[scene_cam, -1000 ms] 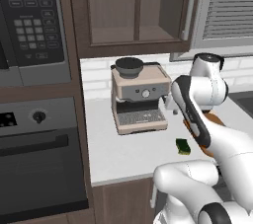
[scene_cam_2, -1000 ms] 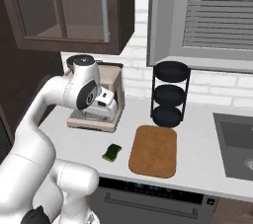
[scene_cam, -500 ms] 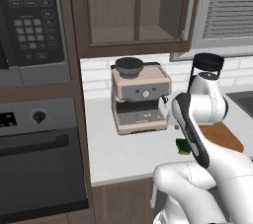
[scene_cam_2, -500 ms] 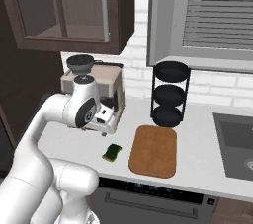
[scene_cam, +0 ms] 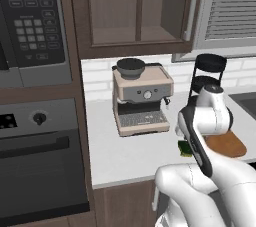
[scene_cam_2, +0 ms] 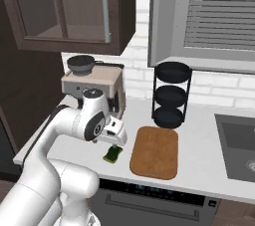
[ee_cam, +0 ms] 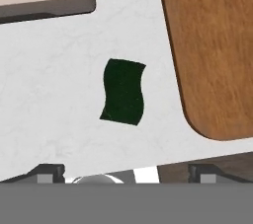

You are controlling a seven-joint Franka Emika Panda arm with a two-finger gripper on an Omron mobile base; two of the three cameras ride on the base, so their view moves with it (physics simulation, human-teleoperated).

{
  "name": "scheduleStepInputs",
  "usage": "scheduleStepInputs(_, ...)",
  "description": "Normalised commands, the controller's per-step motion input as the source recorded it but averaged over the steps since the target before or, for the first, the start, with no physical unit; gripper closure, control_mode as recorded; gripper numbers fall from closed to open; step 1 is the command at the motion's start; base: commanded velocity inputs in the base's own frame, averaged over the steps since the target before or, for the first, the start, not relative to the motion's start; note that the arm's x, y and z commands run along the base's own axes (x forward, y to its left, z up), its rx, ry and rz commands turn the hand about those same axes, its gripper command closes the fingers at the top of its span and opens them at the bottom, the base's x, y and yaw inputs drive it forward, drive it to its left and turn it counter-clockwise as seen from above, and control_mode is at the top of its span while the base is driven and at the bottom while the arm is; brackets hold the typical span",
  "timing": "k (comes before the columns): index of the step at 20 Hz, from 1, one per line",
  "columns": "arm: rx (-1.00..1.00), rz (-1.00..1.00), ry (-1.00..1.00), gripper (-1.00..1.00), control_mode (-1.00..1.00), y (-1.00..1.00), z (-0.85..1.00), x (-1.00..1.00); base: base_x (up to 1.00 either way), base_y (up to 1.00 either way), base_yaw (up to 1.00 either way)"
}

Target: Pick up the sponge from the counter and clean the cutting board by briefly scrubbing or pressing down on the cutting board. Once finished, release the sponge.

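Note:
The sponge (ee_cam: 123, 91) lies flat on the light counter (ee_cam: 49, 70), dark green side up, left of the orange-brown cutting board (ee_cam: 212, 45). My gripper (ee_cam: 126, 173) hangs over it, open, its dark fingertips (ee_cam: 47, 172) spread wide with nothing between them. In the right base view the gripper (scene_cam_2: 115, 142) points down just above the sponge (scene_cam_2: 113, 156), apart from it, with the cutting board (scene_cam_2: 155, 151) to its right. In the left base view the arm covers part of the cutting board (scene_cam: 227, 144).
A beige coffee machine (scene_cam_2: 94, 83) stands close behind the sponge, and a black three-tier rack (scene_cam_2: 172, 95) behind the board. A sink (scene_cam_2: 239, 145) lies far right. The counter's front edge runs just in front of the sponge. Microwave (scene_cam: 30, 21) and oven (scene_cam: 40, 161) are at left.
The hand has come down from the height of the coffee machine's top to just above the sponge. The sponge and board have not moved.

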Motion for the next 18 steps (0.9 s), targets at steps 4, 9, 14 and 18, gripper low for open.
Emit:
scheduleStepInputs(4, 0.0, 0.0, 0.0, -1.0, -1.0, -0.02, -0.35, 0.0, 0.0, 0.0, 0.0)
scheduleStepInputs(9, 0.0, 0.0, 0.0, -1.0, -1.0, 0.0, -0.33, 0.01, 0.0, 0.0, 0.0)
scheduleStepInputs(14, 0.0, 0.0, 0.0, -1.0, -1.0, 0.0, -0.33, 0.03, 0.0, 0.0, 0.0)
scheduleStepInputs(18, 0.0, 0.0, 0.0, -1.0, -1.0, 0.0, -0.3, 0.11, 0.0, 0.0, 0.0)
